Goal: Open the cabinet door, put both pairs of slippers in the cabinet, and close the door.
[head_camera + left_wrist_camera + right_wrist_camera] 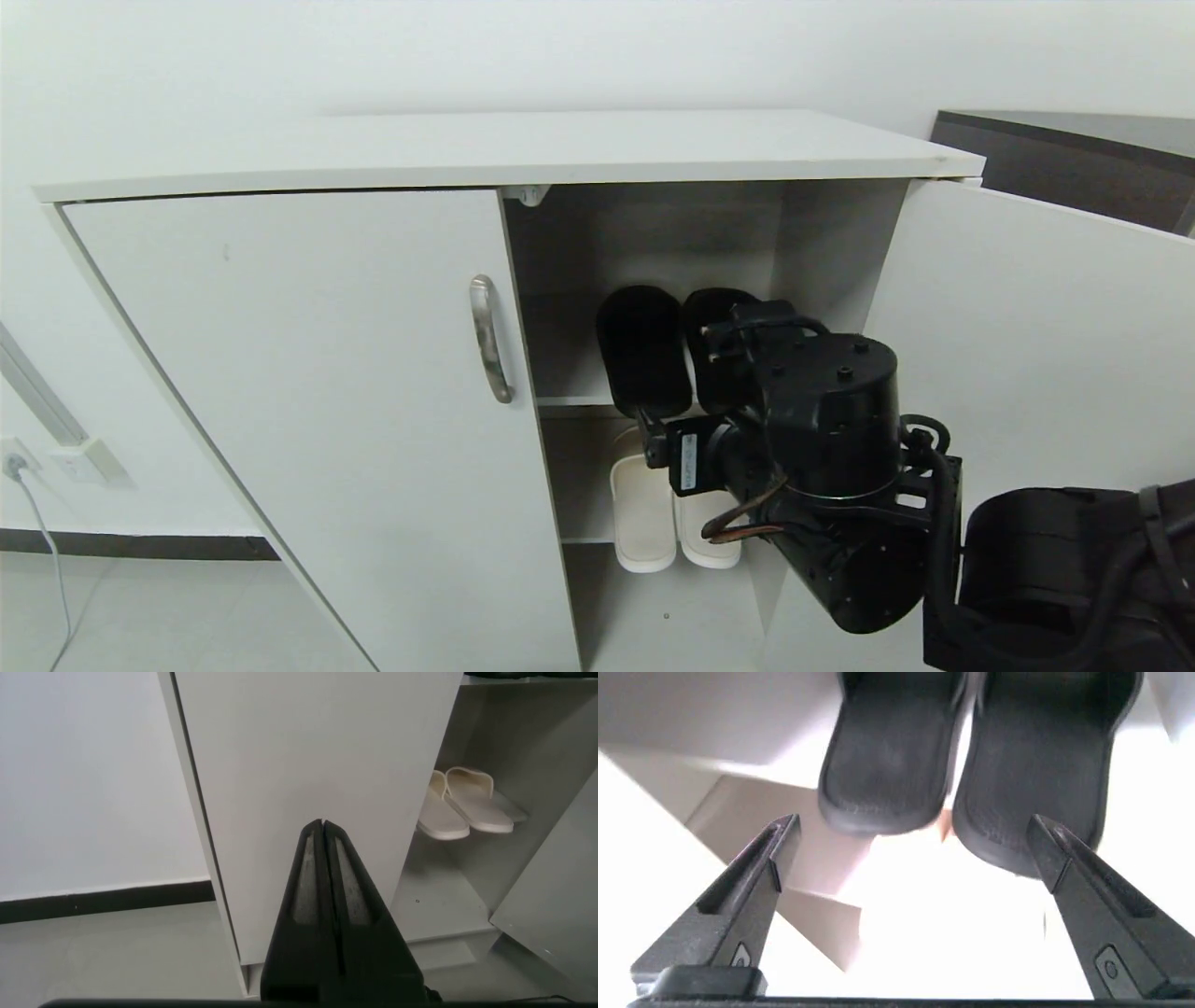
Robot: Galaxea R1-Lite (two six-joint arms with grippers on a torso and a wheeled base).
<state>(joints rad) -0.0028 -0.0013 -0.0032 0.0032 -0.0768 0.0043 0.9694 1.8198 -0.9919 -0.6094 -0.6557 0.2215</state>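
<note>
**Both pairs shelved, right door open**

The cabinet (560, 149) stands against a white wall; its left door (308, 392) is shut, with a curved metal handle (489, 338) near its inner edge; its right door (1027, 327) is swung wide open towards the robot's right.

The black slippers (644, 350) lie side by side on the upper shelf of the open compartment, touching or nearly so, their near ends jutting just past the shelf's front edge; the white slippers (644, 513) lie side by side on the shelf below, directly under the black pair, and also overhang their shelf's edge; the bottom of the cabinet lies beneath them.

The right arm reaches into the opening in front of the shelves; the right tool (913, 826) is spread wide, its two fingers (757, 877) well apart and clear of the black slippers (896, 756), whose ends sit just beyond the fingertips; it grips nothing.

The left tool (322, 826) has its fingers pressed flat together, holding nothing; it hangs low in front of the shut left door, pointing at the panel; past the door's edge the white slippers (472, 803) show on their shelf.

A wall socket (17, 464) with a plugged-in cable sits low on the wall at the robot's left, above a dark skirting strip (131, 544); a dark surface (1074, 159) stands behind the open door.
</note>
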